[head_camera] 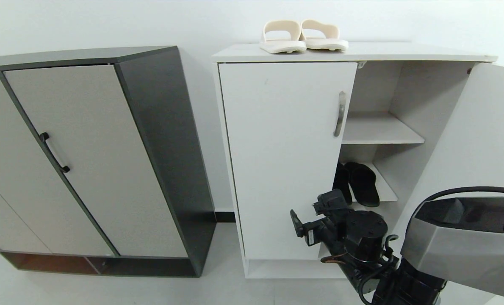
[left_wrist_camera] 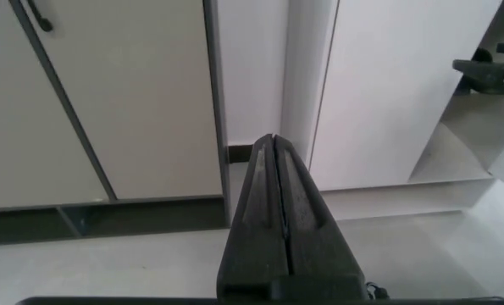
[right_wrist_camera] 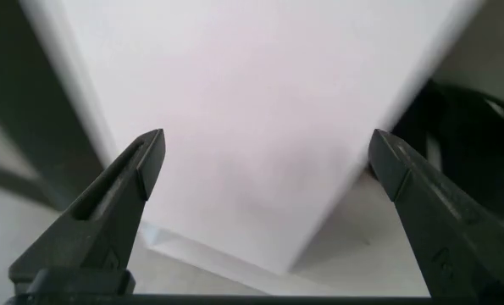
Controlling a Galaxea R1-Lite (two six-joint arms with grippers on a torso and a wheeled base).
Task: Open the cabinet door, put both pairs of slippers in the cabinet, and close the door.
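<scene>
The black slippers (head_camera: 360, 183) lie side by side on the lower shelf inside the white cabinet (head_camera: 286, 169), toes toward the back, just past the edge of its closed left door. The beige slippers (head_camera: 303, 37) sit as a pair on the cabinet top, above that closed door and well apart from both arms. The right door (head_camera: 476, 140) stands swung wide, showing a bare upper shelf (head_camera: 379, 131) over the black pair. The right gripper (head_camera: 313, 212) hangs low in front of the closed door, near the black slippers but not touching them, its fingers spread wide with nothing between them. The left gripper (left_wrist_camera: 274, 140) has its fingers pressed together on nothing and points at the gap between the white cabinet and the grey cabinet (head_camera: 87, 161) beside it. By my reading, the door is open and one pair is stowed, so the beige pair is the step in hand. The next move calls for lifting the right arm up to the cabinet top, closing on both beige slippers together, setting them on a shelf, then pushing the right door shut.
</scene>
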